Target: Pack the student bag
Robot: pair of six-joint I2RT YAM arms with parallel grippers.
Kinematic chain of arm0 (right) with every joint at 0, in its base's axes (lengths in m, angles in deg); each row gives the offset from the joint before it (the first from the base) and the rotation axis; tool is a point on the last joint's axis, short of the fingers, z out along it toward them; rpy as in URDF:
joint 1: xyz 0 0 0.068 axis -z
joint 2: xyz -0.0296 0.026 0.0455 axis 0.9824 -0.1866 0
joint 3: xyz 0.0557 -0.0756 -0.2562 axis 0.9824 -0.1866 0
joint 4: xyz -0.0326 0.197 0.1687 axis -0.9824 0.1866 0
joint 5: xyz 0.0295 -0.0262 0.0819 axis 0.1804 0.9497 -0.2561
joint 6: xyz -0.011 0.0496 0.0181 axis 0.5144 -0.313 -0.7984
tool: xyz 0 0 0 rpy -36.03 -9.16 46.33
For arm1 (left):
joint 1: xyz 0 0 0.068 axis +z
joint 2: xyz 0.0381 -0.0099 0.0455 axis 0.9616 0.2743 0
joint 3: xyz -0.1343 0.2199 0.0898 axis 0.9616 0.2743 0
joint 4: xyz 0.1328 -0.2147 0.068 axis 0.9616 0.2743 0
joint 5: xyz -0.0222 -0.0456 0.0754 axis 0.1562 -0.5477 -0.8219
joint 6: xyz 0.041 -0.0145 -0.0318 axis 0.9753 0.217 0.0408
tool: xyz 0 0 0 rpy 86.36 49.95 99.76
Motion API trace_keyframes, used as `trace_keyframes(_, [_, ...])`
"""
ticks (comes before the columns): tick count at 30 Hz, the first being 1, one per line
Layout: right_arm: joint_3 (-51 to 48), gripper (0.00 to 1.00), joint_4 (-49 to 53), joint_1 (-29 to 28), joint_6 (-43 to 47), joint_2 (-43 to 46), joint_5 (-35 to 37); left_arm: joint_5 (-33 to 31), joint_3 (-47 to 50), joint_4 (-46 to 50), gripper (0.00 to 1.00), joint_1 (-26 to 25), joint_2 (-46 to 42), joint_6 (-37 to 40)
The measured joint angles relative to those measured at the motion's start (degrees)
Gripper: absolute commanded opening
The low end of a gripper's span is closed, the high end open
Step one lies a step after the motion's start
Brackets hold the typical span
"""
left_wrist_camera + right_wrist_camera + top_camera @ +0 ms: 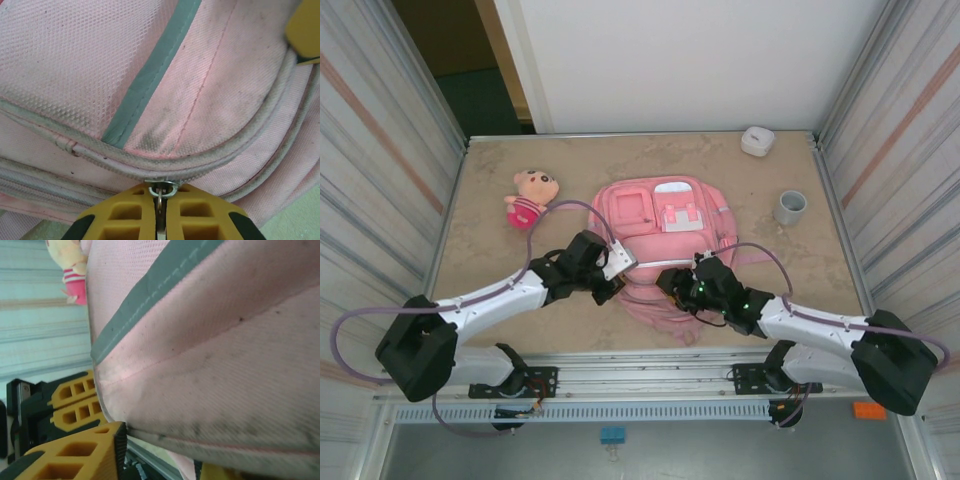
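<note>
At the near edge of the table the two arms are fixed side by side, and both reach forward to the near end of the student bag. Below the rail in front of them lie a small blue piece and a small orange piece.

The left gripper is closed. Its two yellow fingers press together on the metal zipper pull, which comes out of the grey-edged zip line on the bag's near left side.

The right gripper is at the near right side of the bag, just beside the left one. One yellow finger of it lies against the pink cloth and a small part of the other shows at the bottom edge, with a fold of the bag between them. Whether they pinch the cloth or only stand around it, I cannot tell.

The bag lies flat in the middle of the table, its front with the white patch facing up.

Farther, to the left of the bag and apart from it, lies a plush doll in a pink dress. To the right a grey cup stands upright, well apart from the bag. Near the far edge, at the right, sits a small white object.
</note>
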Motion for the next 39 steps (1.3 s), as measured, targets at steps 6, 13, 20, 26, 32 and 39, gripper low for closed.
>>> trace_keyframes(6, [1.11,0.10,-3.48,0.85,-0.09,-2.64,0.48,0.22,0.87,-0.22,0.02,-1.33,-0.44,0.07])
trace_keyframes(13, [3.06,0.06,-4.44,1.64,1.18,-5.35,0.48,0.46,1.09,-0.52,0.06,-3.34,-1.70,-1.42])
trace_keyframes(20, [3.32,0.05,-4.46,1.84,2.10,-6.25,0.46,-2.19,1.79,-3.06,0.15,-8.55,-1.20,-6.84])
trace_keyframes(26, [3.37,0.05,-0.04,3.21,5.81,-4.11,-1.25,-1.97,1.77,-4.46,0.45,-13.60,1.20,-9.20])
trace_keyframes(32, [8.52,0.02,13.22,11.45,19.10,-0.55,-12.98,-0.57,0.42,-3.85,0.76,-16.06,-2.40,-1.18])
trace_keyframes(39, [13.20,0.02,27.34,23.45,34.69,-0.24,-24.98,-6.84,-0.26,-1.55,0.85,-15.96,-9.99,19.85])
